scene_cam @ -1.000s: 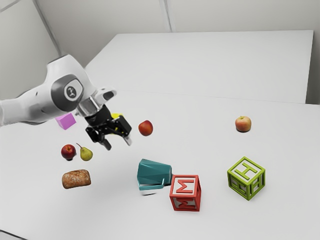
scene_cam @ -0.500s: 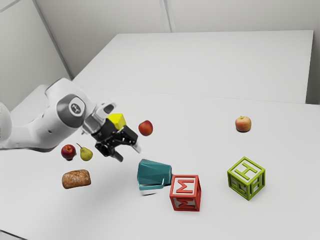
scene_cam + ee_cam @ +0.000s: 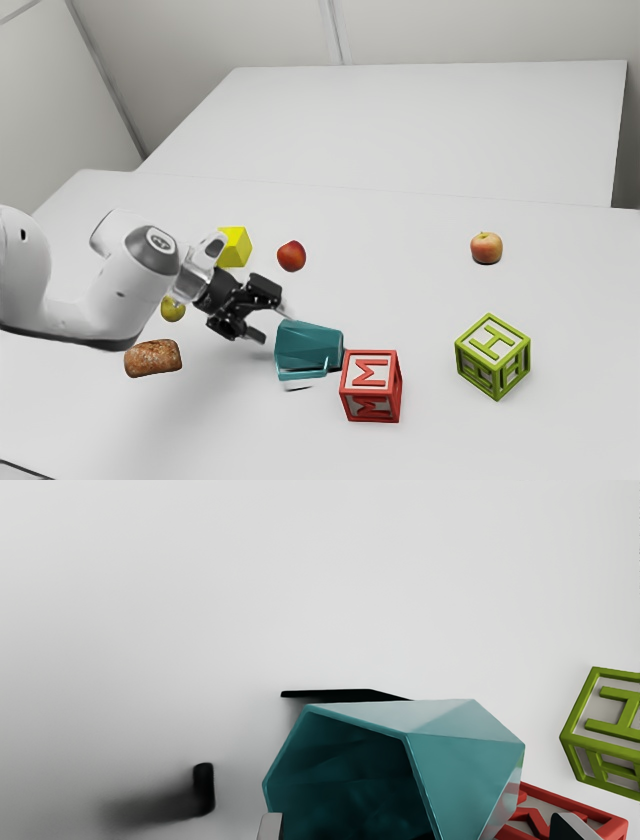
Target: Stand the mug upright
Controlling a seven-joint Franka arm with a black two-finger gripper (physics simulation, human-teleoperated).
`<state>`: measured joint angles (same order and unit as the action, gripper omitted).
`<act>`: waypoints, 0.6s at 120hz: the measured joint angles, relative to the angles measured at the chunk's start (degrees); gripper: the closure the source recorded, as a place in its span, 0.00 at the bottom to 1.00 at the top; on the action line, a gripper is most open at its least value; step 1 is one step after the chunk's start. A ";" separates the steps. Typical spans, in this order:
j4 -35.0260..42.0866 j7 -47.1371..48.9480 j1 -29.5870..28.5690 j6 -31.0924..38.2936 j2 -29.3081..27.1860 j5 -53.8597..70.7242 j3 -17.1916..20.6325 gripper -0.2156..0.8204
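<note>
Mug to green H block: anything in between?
Yes, the red M block, close beside the mug. Past it, bare table up to the green H block. Seen in the exterior view.

A plain white room, set up like a robotics lab.
Pale walls [image 3: 480,30] meet at a dark corner seam [image 3: 105,80], and a narrow upright strip [image 3: 336,35] runs down the back one. A robot arm [image 3: 110,285] reaches over a broad white desk [image 3: 560,430], where a mug [image 3: 308,345], lettered blocks [image 3: 492,355], fruit [image 3: 486,247] and bread [image 3: 153,357] lie spread like test pieces. Beyond it is another flat white surface [image 3: 420,120]. Whose lab, if it is one, I can't tell.
</note>
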<state>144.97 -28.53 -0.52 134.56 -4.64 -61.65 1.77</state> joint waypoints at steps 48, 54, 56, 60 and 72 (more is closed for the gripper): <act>0.95 -16.33 0.69 0.40 1.78 -16.00 0.16 0.23; 0.95 -17.51 0.74 -0.22 1.73 -16.66 0.16 0.24; 0.95 -17.80 0.74 -0.46 1.73 -16.81 0.16 0.24; 0.95 -18.30 0.75 -0.89 1.74 -17.07 0.16 0.24; 0.95 -19.56 0.98 -1.91 1.80 -17.53 0.24 0.24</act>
<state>145.92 -48.09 0.47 132.64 -2.84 -79.17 2.01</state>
